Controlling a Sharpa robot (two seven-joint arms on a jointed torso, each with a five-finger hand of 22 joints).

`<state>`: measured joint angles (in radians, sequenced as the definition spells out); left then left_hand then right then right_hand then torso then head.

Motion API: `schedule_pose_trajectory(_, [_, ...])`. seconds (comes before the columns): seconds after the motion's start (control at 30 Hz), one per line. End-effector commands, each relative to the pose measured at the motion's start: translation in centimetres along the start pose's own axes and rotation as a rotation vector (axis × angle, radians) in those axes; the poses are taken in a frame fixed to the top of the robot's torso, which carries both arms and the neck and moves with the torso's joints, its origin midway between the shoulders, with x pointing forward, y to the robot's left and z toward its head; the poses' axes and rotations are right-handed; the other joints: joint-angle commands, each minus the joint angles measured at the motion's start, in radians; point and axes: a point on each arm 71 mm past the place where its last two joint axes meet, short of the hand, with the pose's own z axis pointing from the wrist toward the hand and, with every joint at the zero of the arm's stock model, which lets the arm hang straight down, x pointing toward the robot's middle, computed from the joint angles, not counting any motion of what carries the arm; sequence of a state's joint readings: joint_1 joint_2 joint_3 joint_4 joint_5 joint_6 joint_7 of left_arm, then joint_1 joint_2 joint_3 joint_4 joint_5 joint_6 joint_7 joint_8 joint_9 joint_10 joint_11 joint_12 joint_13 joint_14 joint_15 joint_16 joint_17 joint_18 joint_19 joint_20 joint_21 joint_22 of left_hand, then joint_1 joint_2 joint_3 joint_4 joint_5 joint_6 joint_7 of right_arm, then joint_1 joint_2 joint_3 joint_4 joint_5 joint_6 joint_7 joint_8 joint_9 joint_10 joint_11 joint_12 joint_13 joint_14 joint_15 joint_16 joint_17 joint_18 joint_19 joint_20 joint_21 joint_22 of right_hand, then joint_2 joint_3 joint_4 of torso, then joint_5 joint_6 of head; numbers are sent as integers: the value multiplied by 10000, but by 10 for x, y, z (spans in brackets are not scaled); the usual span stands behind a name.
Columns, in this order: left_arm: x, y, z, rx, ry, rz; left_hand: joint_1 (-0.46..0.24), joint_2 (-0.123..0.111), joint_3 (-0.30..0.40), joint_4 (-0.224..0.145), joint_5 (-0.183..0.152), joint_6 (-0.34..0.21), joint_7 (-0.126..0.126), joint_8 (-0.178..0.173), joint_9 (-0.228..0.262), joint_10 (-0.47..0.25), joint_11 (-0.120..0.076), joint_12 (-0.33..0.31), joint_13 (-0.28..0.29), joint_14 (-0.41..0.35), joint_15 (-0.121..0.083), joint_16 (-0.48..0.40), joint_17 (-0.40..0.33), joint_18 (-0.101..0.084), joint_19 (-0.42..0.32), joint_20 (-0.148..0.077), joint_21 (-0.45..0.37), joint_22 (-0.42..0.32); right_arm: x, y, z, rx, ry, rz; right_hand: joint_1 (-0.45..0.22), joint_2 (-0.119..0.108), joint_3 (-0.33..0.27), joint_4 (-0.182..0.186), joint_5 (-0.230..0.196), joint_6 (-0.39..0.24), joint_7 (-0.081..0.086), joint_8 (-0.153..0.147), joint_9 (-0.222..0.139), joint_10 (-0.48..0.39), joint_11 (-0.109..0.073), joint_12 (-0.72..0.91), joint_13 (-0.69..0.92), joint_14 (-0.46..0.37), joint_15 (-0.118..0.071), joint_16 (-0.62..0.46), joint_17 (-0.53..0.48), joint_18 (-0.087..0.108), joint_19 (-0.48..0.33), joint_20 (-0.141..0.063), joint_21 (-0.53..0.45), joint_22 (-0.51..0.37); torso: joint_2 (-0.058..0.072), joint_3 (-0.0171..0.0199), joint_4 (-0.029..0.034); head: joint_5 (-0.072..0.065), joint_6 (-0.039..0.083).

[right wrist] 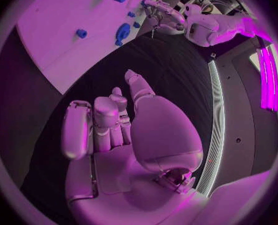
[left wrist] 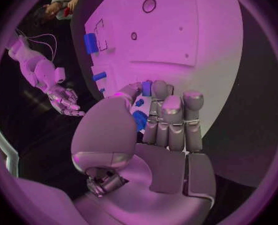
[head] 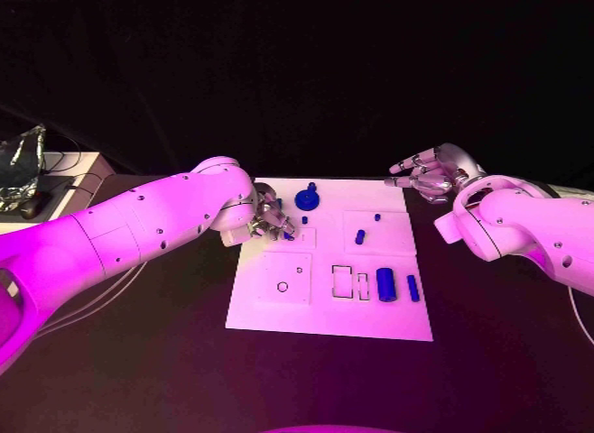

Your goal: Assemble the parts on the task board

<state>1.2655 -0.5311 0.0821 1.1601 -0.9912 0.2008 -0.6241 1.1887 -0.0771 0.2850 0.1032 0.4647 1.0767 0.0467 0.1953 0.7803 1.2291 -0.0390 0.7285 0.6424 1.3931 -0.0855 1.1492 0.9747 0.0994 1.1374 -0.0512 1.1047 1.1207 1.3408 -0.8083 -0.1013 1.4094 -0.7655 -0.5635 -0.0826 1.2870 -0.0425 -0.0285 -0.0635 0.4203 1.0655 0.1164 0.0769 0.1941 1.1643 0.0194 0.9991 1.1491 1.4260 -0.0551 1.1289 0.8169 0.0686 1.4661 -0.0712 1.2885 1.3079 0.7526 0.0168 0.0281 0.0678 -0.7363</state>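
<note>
Nearest us lies the white task board (head: 326,311) on the black worktop (head: 505,361), where we see the left hand (head: 264,221) pinching a blue part (left wrist: 146,88) over its far-left corner, the right hand (head: 434,173) beyond its far-right corner, fingers (right wrist: 108,116) spread, holding nothing.

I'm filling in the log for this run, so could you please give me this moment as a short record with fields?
board: white task board in the middle of the black table
left hand: left hand over the board's left edge, fingers curled around a small blue part
right hand: right hand off the board's far right corner, holding nothing, fingers apart
loose parts: blue cylinder and thin blue bar lying at the board's right side
far part: blue gear-like piece near the far edge
</note>
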Motion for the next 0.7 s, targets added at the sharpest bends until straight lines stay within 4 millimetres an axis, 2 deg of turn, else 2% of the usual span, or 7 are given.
schedule_pose_trajectory(0.03, [5,-4,1,160,11,-180,52,101,1523,-1560,31,-40,-1,4,-7,-19,16,55,-11,-86,8,-17,-14,154,-43,25,-34,-6,2,1,0,-147,173,-99,-50,-21,-11,69,-7,-9,88,-35,-16,-91,4,-42,-8,2,-19,-23,-9,-42,656,5,-30,1859,0,8,-2,2,-3])
schedule_pose_trajectory(0.43, [1,-8,-3,304,-350,-247,43,-100,1910,-1609,42,-134,21,180,76,-95,21,164,-220,-135,8,-14,-109,190,-64,33,-87,46,2,1,0,-144,192,-103,-52,-17,-11,74,-11,-21,92,-39,-19,-94,7,-44,-11,-1,-18,-30,-17,-42,656,6,-30,1859,3,4,-4,6,-16])
schedule_pose_trajectory(0.7, [1,-11,-3,331,-421,-127,53,-128,1930,-1620,41,-140,22,193,85,-102,19,168,-236,-134,10,-10,-111,194,-71,33,-96,47,2,0,0,-142,210,-106,-52,-17,-11,74,-11,-21,92,-39,-19,-94,7,-44,-11,-1,-18,-30,-17,-42,656,6,-30,1859,3,7,6,16,-25])
